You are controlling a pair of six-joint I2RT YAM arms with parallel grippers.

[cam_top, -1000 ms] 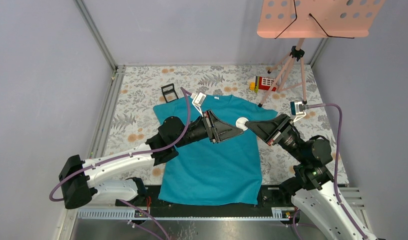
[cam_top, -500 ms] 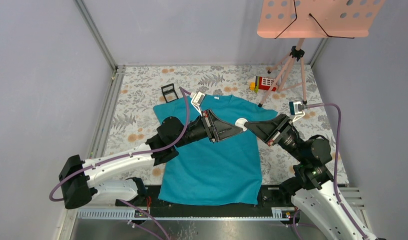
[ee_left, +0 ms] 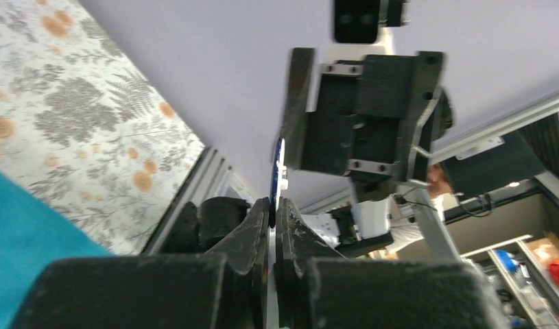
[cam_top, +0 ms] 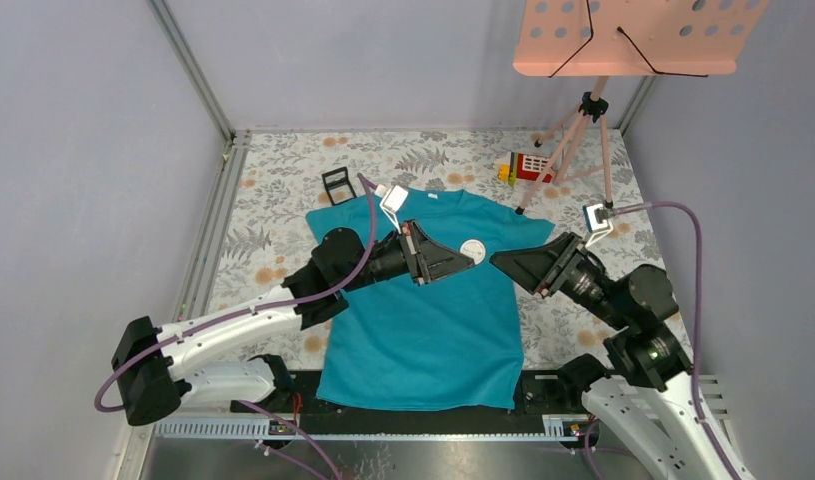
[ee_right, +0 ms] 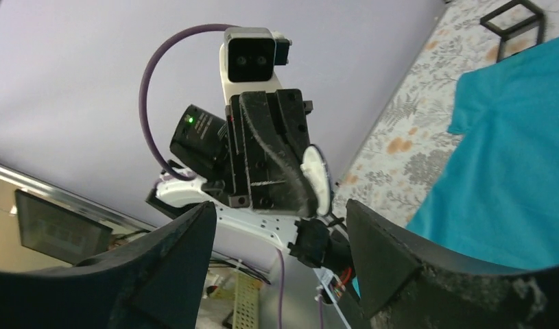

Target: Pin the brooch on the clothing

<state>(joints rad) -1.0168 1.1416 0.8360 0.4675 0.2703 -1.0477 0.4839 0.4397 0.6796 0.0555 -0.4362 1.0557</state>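
Only left wrist view shows the brooch (ee_left: 277,164) edge-on, blue.

Brooch (cam_top: 472,250) abv shirt (cam_top: 423,320), frame (cam_top: 338,184) bhd.

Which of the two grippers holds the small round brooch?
The left gripper: its fingers are shut on the brooch, which shows edge-on in its own wrist view. The right gripper is open and empty, a little apart from it.

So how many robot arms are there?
2. The left arm reaches from the near left over the T-shirt, the left gripper shut on the brooch. The right arm reaches from the near right, the right gripper open beside the brooch.
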